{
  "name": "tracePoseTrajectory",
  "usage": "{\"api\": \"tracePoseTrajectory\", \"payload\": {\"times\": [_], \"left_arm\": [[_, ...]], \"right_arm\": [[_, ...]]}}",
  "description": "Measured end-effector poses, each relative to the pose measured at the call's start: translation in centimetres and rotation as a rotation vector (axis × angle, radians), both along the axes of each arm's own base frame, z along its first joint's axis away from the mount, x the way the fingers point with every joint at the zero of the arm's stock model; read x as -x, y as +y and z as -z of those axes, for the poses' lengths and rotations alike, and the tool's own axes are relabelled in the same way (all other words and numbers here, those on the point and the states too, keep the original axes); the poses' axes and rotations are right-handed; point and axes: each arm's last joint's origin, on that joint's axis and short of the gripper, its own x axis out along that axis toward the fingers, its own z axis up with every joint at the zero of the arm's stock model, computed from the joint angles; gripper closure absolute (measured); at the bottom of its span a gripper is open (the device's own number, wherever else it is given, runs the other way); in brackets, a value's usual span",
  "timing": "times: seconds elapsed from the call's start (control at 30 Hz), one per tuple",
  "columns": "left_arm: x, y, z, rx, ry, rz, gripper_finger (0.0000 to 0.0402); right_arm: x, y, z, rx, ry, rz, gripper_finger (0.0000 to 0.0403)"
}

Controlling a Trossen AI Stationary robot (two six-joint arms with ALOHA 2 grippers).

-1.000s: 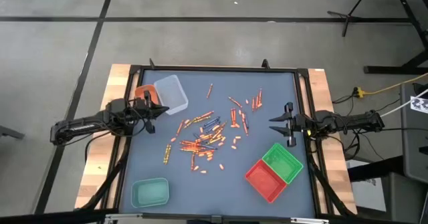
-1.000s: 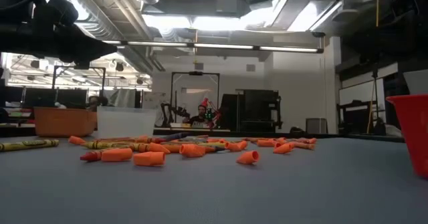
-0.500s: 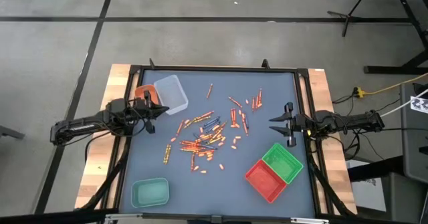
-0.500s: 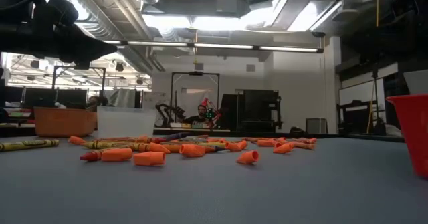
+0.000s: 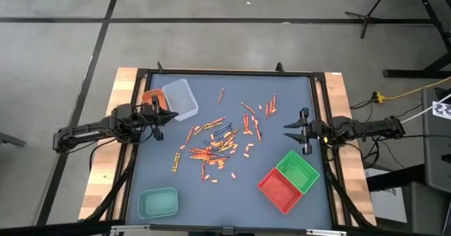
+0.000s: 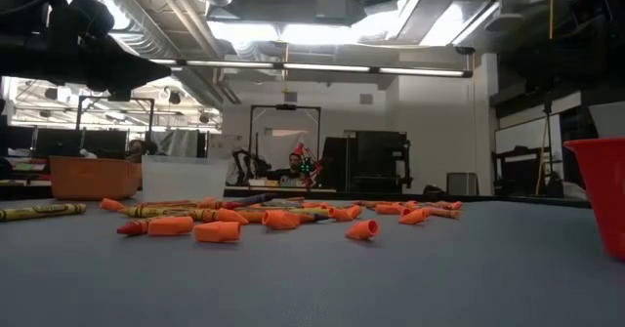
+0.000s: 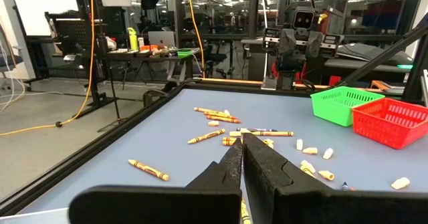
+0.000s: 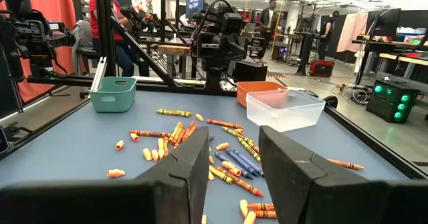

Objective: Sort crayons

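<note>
Dozens of light, stiff, brittle crayons (image 5: 218, 144) want a mid-shaft pinch; left gripper (image 5: 163, 114) pressed together, right gripper (image 5: 290, 130) partly open.

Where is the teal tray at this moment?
In the high view, the teal tray sits at the table's near-left corner, apart from the crayons in the middle.

The left arm reaches in from the table's left edge, lying low and nearly level, its wrist pointing toward the middle; the left gripper (image 5: 161, 113) sits just inside that edge, its two dark fingers (image 7: 257, 164) pressed together with no gap between them, holding nothing; the right arm comes in from the right edge in a mirrored pose, stretched flat; the right gripper (image 5: 294, 130) hangs inside that edge, its fingers (image 8: 194, 164) partly open and empty.
</note>
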Motion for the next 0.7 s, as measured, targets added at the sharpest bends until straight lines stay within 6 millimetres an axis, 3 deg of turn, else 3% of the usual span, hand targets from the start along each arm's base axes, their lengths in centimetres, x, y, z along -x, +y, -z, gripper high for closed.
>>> {"api": "tracePoseTrajectory", "payload": {"times": [0.7], "left_arm": [[0.00, 0.00, -0.01, 0.000, 0.000, 0.000, 0.0401]], "right_arm": [[0.04, -0.12, -0.75, -0.052, -0.081, 0.036, 0.0271]]}}
